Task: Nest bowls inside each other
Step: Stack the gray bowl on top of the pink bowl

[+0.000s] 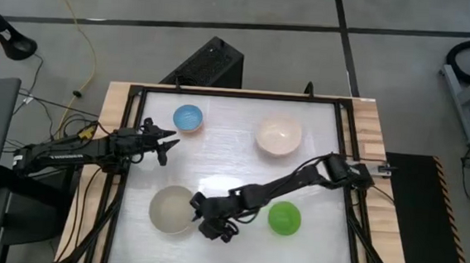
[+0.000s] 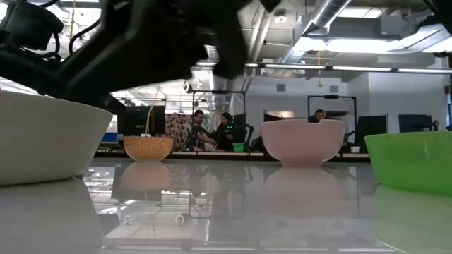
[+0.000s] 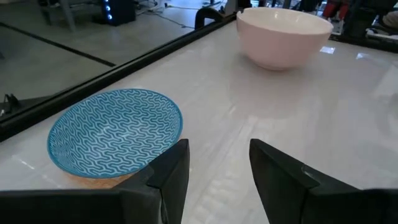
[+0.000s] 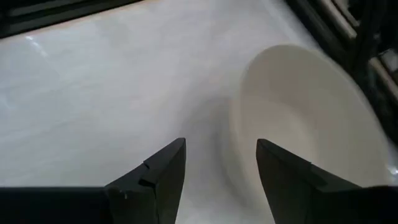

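Four bowls stand apart on the white table [image 1: 233, 152], none yet nested: the light blue bowl [image 1: 189, 117] at the far left, the pale pink-cream bowl [image 1: 279, 136] at the far right, the grey-beige bowl [image 1: 172, 209] at the near left, and the bright green bowl [image 1: 284, 218] at the near right. The right gripper [image 1: 214, 226] lies low just beside the grey-beige bowl, on its green-bowl side, with its fingers spread and nothing between them; its wrist view shows the bowl's rim [image 4: 311, 118] ahead of and beside the fingertips. The left gripper [image 1: 168, 143] waits just short of the blue bowl, fingers likewise apart and empty. The step in hand appears to be a grasp of the grey-beige bowl, though the overhead view cannot confirm whether a finger already touches its wall. For a sound pickup, one finger should pass inside the rim and one outside, closing squarely on the wall so that the light plastic does not skid on the glossy surface; the lift should clear the rim of the pink-cream bowl before lowering into it, centred and level.
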Controlling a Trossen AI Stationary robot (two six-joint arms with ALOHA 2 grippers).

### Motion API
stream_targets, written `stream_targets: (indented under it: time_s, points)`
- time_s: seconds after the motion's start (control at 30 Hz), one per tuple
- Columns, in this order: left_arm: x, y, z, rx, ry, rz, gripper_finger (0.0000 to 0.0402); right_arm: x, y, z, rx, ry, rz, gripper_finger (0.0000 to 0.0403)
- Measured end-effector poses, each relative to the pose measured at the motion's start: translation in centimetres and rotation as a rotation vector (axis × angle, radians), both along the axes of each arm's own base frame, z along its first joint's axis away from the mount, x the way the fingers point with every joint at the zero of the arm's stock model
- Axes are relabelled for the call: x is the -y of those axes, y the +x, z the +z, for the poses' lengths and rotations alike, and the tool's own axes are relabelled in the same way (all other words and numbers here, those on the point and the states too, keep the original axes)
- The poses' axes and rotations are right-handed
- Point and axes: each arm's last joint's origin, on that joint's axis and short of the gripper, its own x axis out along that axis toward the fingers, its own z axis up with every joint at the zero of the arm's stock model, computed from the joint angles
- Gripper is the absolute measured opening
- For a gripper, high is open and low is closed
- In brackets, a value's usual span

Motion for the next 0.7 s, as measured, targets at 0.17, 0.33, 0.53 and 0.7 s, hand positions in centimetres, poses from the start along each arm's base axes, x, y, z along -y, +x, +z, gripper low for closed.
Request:
stream_targets:
  time_s: [0.17, 0.33, 0.53, 0.7]
  points:
    - [0.0, 0.0, 0.0, 0.001, -0.002, 0.0, 0.0158, 0.0, 0.8, 0.4, 0.012, -0.042, 0.027, 0.0217]
    - [0.0, 0.0, 0.0, 0.001, -0.003, 0.0, 0.0158, 1.3, 1.2, 0.4, 0.006, -0.043, -0.001, 0.0217]
    - [0.0, 0.0, 0.0, -0.004, 0.005, -0.002, 0.0158, 3.2, 2.1, -1.7, -0.046, -0.061, -0.036, 0.0217]
    - [0.0, 0.0, 0.0, -0.004, 0.005, -0.003, 0.0158, 2.8, 2.4, -4.0, -0.046, -0.165, -0.025, 0.0212]
